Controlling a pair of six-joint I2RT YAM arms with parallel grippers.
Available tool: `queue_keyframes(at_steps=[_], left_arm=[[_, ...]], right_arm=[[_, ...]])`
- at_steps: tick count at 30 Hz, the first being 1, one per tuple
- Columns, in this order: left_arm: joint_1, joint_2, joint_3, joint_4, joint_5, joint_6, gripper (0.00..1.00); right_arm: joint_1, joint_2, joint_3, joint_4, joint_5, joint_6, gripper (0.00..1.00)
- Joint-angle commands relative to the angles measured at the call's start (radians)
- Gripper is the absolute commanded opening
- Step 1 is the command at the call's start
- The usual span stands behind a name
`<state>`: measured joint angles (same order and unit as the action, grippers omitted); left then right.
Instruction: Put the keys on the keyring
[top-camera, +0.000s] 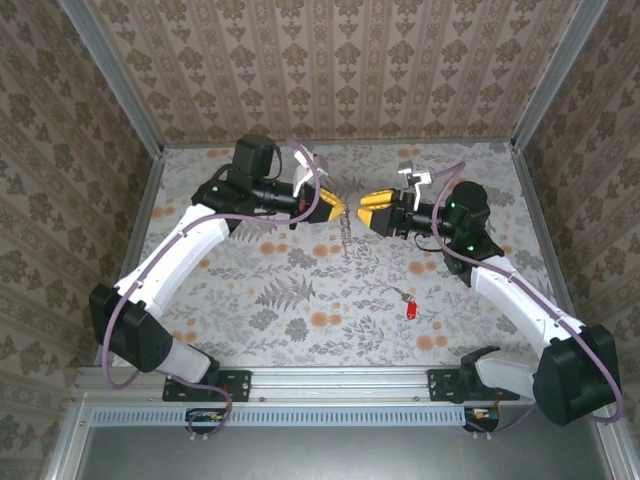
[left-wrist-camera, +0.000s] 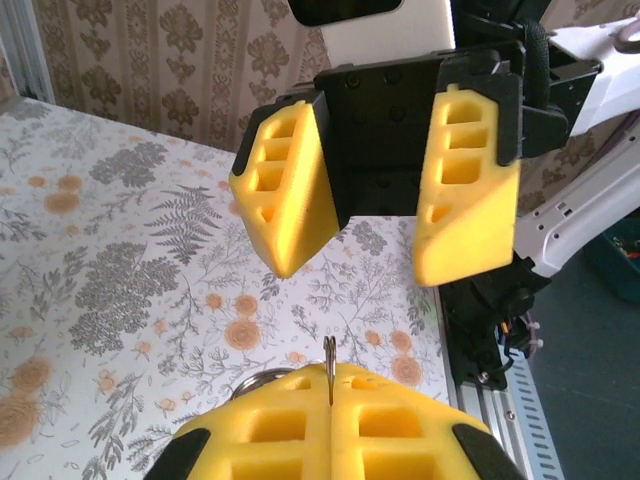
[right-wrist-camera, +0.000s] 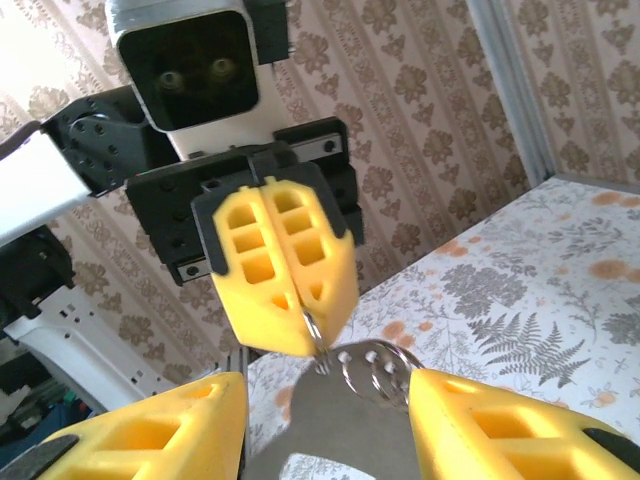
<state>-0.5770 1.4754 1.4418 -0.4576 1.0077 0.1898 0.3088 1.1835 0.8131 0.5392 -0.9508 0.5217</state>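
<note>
Top view, left pincer (top-camera: 336, 208) closed on the keyring (top-camera: 345, 235) dangling beneath it, right pincer (top-camera: 366, 211) just beside, jaws apart and empty, keys (top-camera: 406, 304) on the desk (top-camera: 250, 290) well right of left pincer, right wrist view adds coiled wire loops (right-wrist-camera: 375, 372) at left pincer's tip.

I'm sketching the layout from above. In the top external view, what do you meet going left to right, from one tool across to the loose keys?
left tool → keyring hanging under its tip → right tool → keys, red end down
</note>
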Motion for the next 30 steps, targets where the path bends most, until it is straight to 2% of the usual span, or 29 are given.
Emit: queue_keyframes(at_steps=[1,7,17,23,26,30], left_arm=[[-0.012,0.002,0.032,-0.022,0.052,0.034,0.00],[-0.017,0.010,0.034,-0.019,0.059,0.034,0.00],[-0.020,0.018,0.031,-0.012,0.068,0.034,0.00],[-0.021,0.024,0.032,-0.011,0.071,0.033,0.00],[-0.021,0.026,0.032,-0.008,0.071,0.032,0.00],[-0.020,0.008,0.002,0.052,0.022,-0.015,0.02]], right_arm=[[0.019,0.028,0.048,-0.025,-0.048,-0.039,0.47],[0.038,0.057,0.066,-0.031,-0.048,-0.050,0.42],[0.046,0.075,0.075,-0.027,-0.049,-0.052,0.19],[0.052,0.085,0.079,-0.022,-0.055,-0.051,0.13],[0.053,0.087,0.079,-0.022,-0.056,-0.052,0.00],[0.052,0.079,0.066,-0.013,-0.023,-0.058,0.00]])
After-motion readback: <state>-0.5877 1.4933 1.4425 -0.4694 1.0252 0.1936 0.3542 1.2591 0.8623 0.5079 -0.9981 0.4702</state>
